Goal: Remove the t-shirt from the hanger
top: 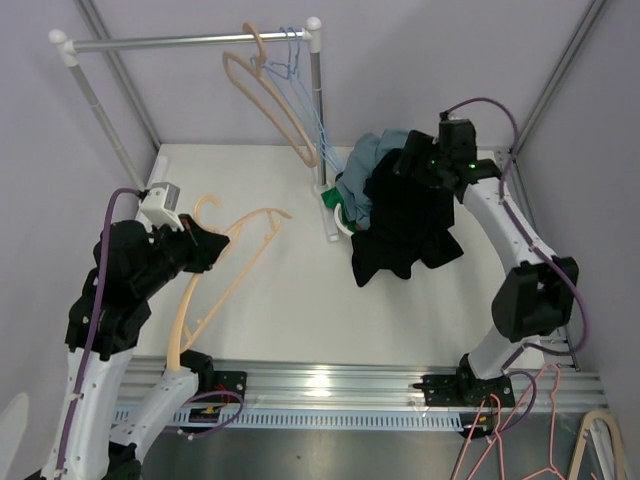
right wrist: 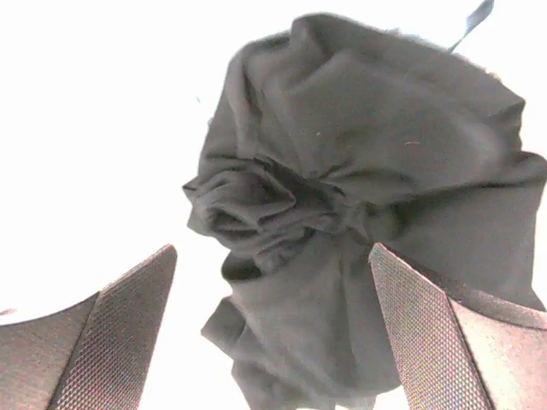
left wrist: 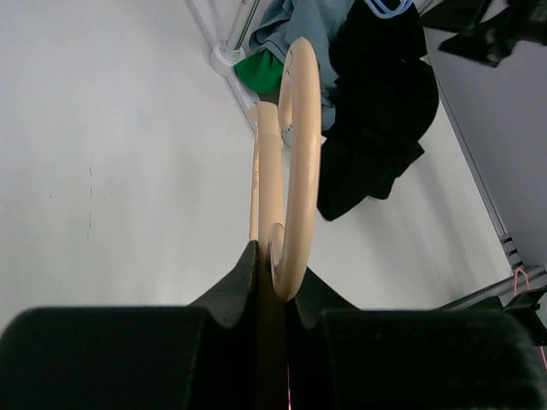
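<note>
Sprawling on the white table at its far right, the black t-shirt lies crumpled, off the hanger, its long axis running far to near, just beside a blue-grey garment. The bare peach hanger slants from near-left to far-right, hook pointing away from the bases. The left gripper is clamped on its neck; the right gripper, fingers spread wide, hangs over the shirt's far end

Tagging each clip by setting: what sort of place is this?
Probably a lab robot cell, not a home: a white table walled by plain grey panels, an aluminium mounting rail along its near edge, and a small clothes rack with spare hangers set up as a prop.
</note>
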Controlling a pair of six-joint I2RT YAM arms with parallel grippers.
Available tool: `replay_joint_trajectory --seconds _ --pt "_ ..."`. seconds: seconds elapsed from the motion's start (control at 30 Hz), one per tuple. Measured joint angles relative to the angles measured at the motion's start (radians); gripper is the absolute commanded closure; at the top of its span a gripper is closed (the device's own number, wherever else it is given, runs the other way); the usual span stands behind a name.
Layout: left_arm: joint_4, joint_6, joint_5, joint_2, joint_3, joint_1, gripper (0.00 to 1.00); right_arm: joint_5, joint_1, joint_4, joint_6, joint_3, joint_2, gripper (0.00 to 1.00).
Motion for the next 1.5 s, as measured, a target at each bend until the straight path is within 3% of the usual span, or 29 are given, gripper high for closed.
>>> replay_joint_trajectory --seconds 0.23,0.37,0.53,0.6,0.63,0.7,0.73,1.0,1.37,1.5 --pt "0.009 0.0 -0.011 0.128 0.077 0.016 0.99 0.084 -0.005 -0.132 -0.04 0.067 -0.187 0.01" --pt "0.005 0.01 -0.045 0.22 0.143 0.051 0.99 0.06 -0.004 -0.162 -0.045 -0.004 -0.17 0.0" --pt "-0.004 0.019 -0.046 0.332 0.266 0.183 0.99 0.037 0.011 -0.2 -0.045 -0.116 -0.098 0.01" --pt "-0.006 0.019 -0.043 0.396 0.349 0.232 0.99 0.026 0.014 -0.207 -0.045 -0.139 -0.084 0.1" --pt "-0.001 0.018 -0.042 0.428 0.391 0.246 0.99 0.02 0.015 -0.207 -0.046 -0.141 -0.077 0.36" --pt "0.003 0.016 -0.043 0.475 0.456 0.259 0.99 0.01 0.017 -0.197 -0.054 -0.139 -0.063 0.67" --pt "0.003 0.016 -0.043 0.493 0.483 0.262 0.99 0.006 0.017 -0.195 -0.049 -0.136 -0.054 1.0" --pt "-0.024 0.016 -0.047 0.578 0.684 0.264 0.99 -0.047 0.016 -0.196 -0.034 -0.07 -0.003 1.0" --pt "-0.016 0.043 -0.056 0.734 0.916 0.264 0.99 -0.113 0.017 -0.215 -0.015 0.438 0.043 1.0" --pt "0.0 0.062 -0.061 0.765 0.918 0.265 0.99 -0.113 0.013 -0.173 -0.014 0.479 0.061 1.0"
